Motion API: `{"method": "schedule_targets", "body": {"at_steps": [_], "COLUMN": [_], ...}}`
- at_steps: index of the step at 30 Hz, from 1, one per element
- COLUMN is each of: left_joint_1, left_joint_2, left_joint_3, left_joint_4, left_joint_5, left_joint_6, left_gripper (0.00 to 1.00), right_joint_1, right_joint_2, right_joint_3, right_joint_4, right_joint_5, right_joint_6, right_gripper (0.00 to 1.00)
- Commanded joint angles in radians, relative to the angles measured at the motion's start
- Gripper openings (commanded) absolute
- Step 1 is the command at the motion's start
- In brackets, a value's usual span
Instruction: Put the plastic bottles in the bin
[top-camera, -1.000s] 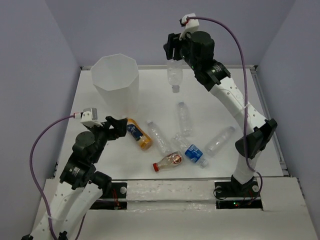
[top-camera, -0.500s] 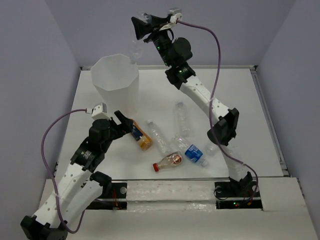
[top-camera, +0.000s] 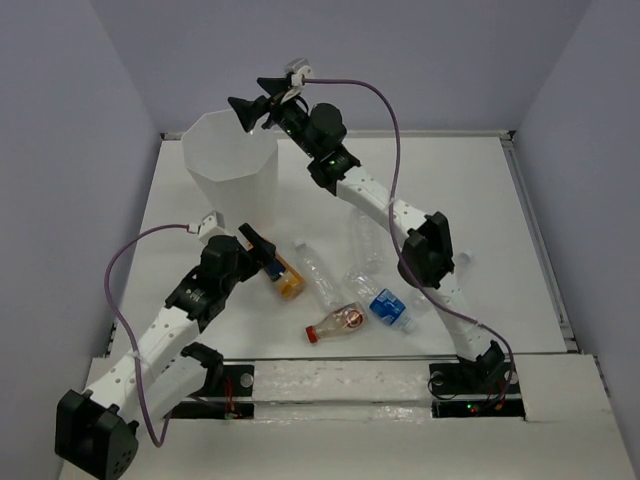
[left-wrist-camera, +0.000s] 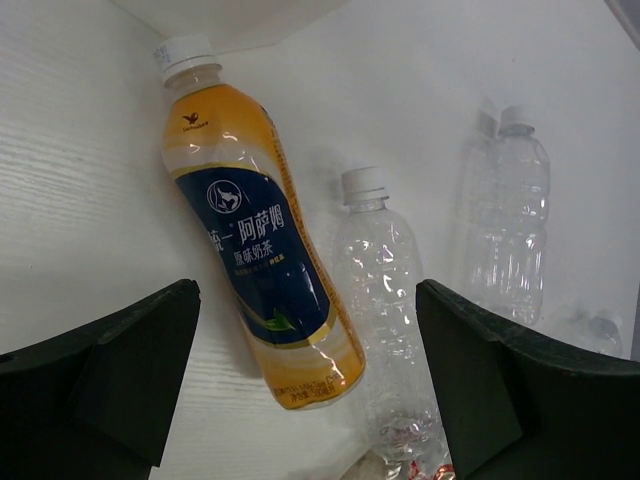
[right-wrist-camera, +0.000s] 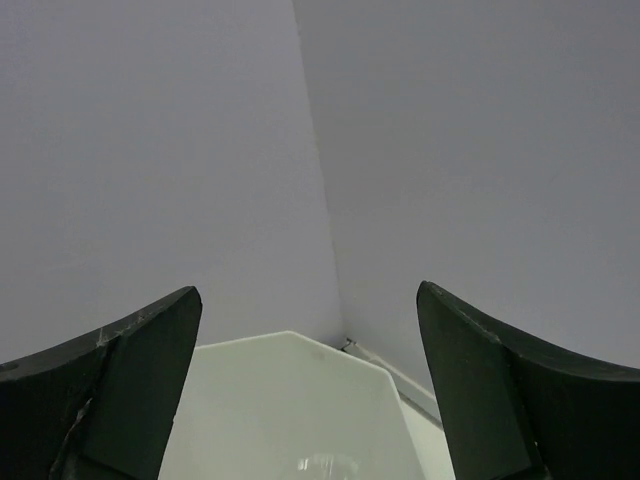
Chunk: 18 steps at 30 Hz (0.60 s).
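White counter between lilac walls carries the faceted white bin at 10 o'clock. The right claw hangs over its rim, fingers apart and empty. The left claw, fingers also apart, hovers over the orange tea bottle. Clear bottles, a red-capped bottle and a blue-labelled bottle lie toward 6 o'clock.

The left arm and right arm are slim, with white link shells and round black joint housings. The left gripper and right gripper are black, with broad wedge-shaped fingers. Each wrist carries a small white camera block trailing a purple cable. A green light dots the right arm.
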Motion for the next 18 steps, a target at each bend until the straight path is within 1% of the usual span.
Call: {"method": "schedule_targets", "body": {"at_steps": [1, 4, 5, 6, 7, 8, 9, 10, 12, 13, 18], "left_joint_1": [0.002, 0.004, 0.004, 0.004, 0.004, 0.005, 0.005, 0.005, 0.007, 0.007, 0.007], "left_joint_2": [0.038, 0.116, 0.136, 0.159, 0.182, 0.236, 0.294, 0.295, 0.365, 0.379, 0.439], "left_joint_3": [0.001, 0.001, 0.002, 0.004, 0.007, 0.021, 0.03, 0.044, 0.085, 0.094, 0.105], "left_joint_4": [0.131, 0.153, 0.159, 0.165, 0.176, 0.197, 0.201, 0.195, 0.179, 0.176, 0.191], "left_joint_5": [-0.089, -0.156, -0.161, -0.163, -0.161, -0.15, -0.144, -0.144, -0.141, -0.153, -0.264], "left_joint_6": [-0.059, -0.062, -0.061, -0.059, -0.058, -0.056, -0.052, -0.052, -0.047, -0.047, -0.055], "left_gripper": [0.99, 0.99, 0.99, 0.99, 0.99, 0.99, 0.99, 0.99, 0.99, 0.99, 0.99], "right_joint_1": [0.026, 0.026, 0.026, 0.026, 0.026, 0.001, -0.008, -0.008, -0.019, -0.019, -0.019], "right_joint_2": [-0.155, -0.296, -0.407, -0.468, -0.53, -0.654, -0.713, -0.768, -0.862, -0.943, -1.101], "right_joint_3": [-0.05, -0.212, -0.284, -0.446, -0.534, -0.623, -0.792, -0.87, -1.0, -1.118, -1.398], "right_joint_4": [-0.027, -0.066, -0.066, -0.061, -0.051, -0.04, -0.02, -0.014, -0.017, -0.018, 0.021], "right_joint_5": [-0.085, -0.082, -0.073, -0.066, -0.063, -0.091, -0.115, -0.141, -0.168, -0.174, -0.152], "right_joint_6": [-0.082, -0.109, -0.115, -0.116, -0.118, -0.112, -0.1, -0.099, -0.089, -0.087, -0.003], "right_gripper": [0.95, 0.95, 0.94, 0.93, 0.92, 0.91, 0.91, 0.9, 0.9, 0.9, 0.88]}}
